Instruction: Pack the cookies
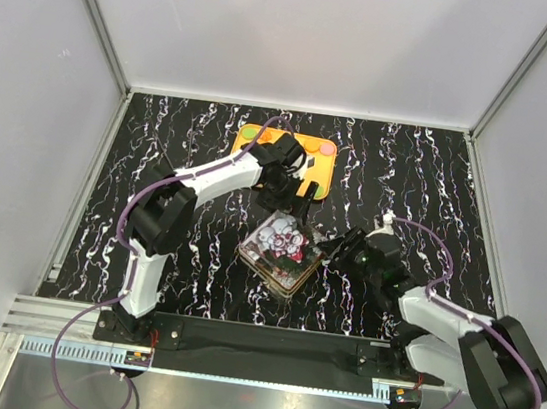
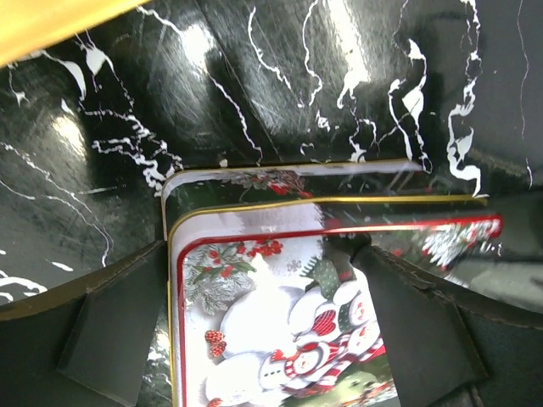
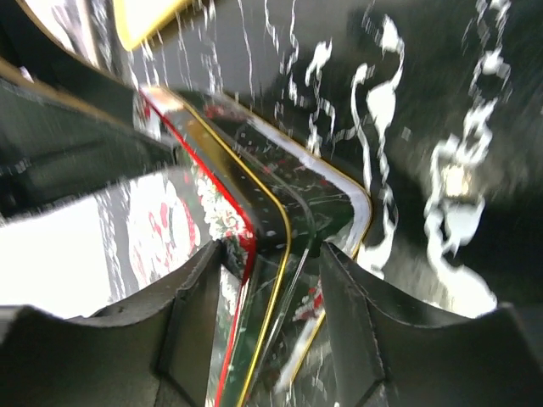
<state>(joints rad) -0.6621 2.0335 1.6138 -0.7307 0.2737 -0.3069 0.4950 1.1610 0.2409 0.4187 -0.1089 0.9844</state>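
A square tin (image 1: pixel 284 279) stands at the table's middle with a snowman-printed lid (image 1: pixel 284 241) lying on it, slightly offset from the base (image 2: pixel 254 180). Any cookies inside are hidden under the lid (image 2: pixel 254 322). A green round piece (image 1: pixel 251 133) and a pink one (image 1: pixel 327 148) lie at the corners of an orange tray (image 1: pixel 260 150). My left gripper (image 1: pixel 297 220) is spread open just over the lid, one finger at its left edge and the other above its picture (image 2: pixel 263 280). My right gripper (image 1: pixel 334 245) straddles the tin's right corner (image 3: pixel 276 254) and grips the rim (image 3: pixel 288 220).
The orange tray sits behind the tin at the back centre and its edge shows in both wrist views (image 2: pixel 51 21) (image 3: pixel 144 17). The black marbled tabletop (image 1: pixel 435 206) is walled by white panels on three sides.
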